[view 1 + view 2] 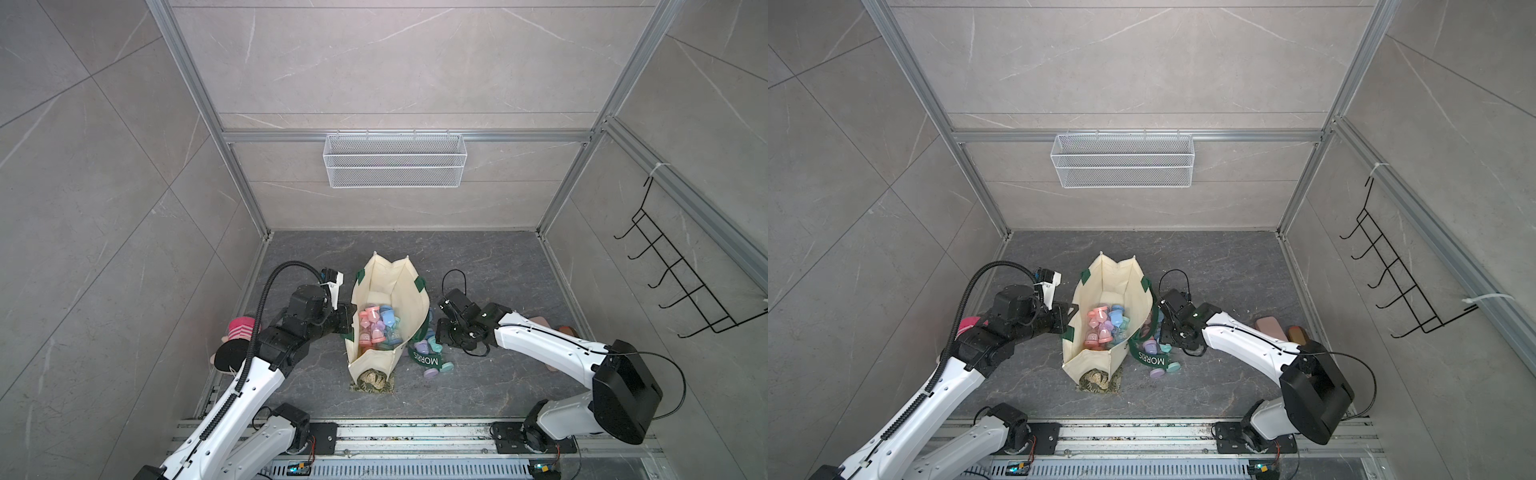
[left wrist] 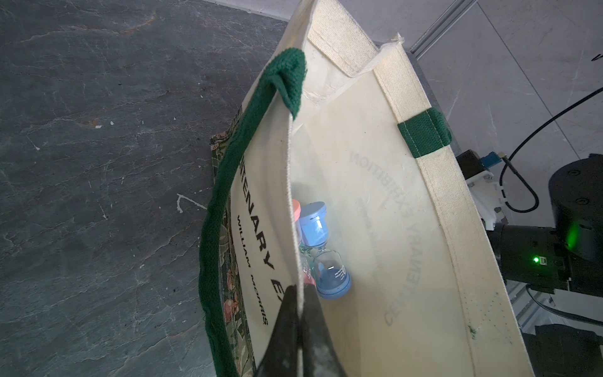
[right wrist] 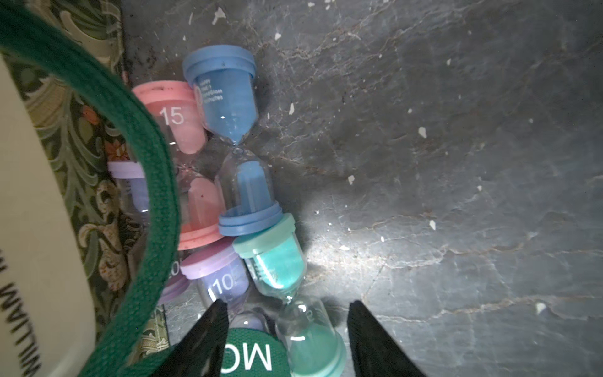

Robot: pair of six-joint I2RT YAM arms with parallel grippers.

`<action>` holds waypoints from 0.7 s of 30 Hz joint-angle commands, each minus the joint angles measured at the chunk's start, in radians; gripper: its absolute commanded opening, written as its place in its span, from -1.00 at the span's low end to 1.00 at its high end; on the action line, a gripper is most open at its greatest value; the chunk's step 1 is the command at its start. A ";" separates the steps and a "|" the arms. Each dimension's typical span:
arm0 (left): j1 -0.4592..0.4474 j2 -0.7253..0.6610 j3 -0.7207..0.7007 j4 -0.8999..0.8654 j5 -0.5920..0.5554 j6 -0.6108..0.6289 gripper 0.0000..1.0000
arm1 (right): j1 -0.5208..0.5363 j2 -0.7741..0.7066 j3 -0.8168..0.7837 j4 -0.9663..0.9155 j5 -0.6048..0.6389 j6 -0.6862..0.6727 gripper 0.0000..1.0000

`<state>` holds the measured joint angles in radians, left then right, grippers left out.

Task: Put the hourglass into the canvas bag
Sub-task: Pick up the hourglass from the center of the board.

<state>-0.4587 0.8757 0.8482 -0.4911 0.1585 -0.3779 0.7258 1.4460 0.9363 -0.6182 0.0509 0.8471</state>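
Observation:
The cream canvas bag [image 1: 390, 286] [image 1: 1113, 282] stands open on the dark floor, with several pastel hourglasses [image 1: 378, 324] inside. My left gripper [image 1: 348, 318] [image 2: 301, 287] is shut on the rim of the bag's near side wall. More hourglasses lie on the floor beside the bag's other side: blue [image 3: 228, 107], pink [image 3: 182, 130], purple [image 3: 218, 277] and teal [image 3: 280, 261]. My right gripper [image 3: 288, 305] [image 1: 440, 328] is open just above them. Its jaws stand either side of the teal hourglass and the green lettered strap [image 3: 251, 355], apart from both.
A patterned panel shows at the bag's near end. A pink striped soft thing [image 1: 243, 328] sits behind the left arm. Pink and brown objects [image 1: 1271, 328] lie by the right wall. A white wire basket [image 1: 395, 160] and a black hook rack [image 1: 685, 270] hang on the walls.

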 commanded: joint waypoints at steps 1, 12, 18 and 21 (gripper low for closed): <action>-0.004 -0.012 0.012 0.045 0.019 0.014 -1.00 | -0.002 0.016 -0.028 0.008 0.002 0.027 0.23; -0.004 -0.012 0.011 0.043 0.019 0.012 -1.00 | 0.028 0.069 -0.025 0.006 0.016 0.020 0.23; -0.005 -0.012 0.012 0.043 0.018 0.012 -1.00 | 0.053 0.098 -0.003 -0.013 0.042 0.020 0.23; -0.005 -0.014 0.011 0.044 0.021 0.013 -1.00 | 0.055 0.113 0.001 -0.021 0.051 0.026 0.23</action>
<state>-0.4587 0.8757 0.8482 -0.4911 0.1589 -0.3779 0.7753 1.5349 0.9161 -0.6090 0.0689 0.8577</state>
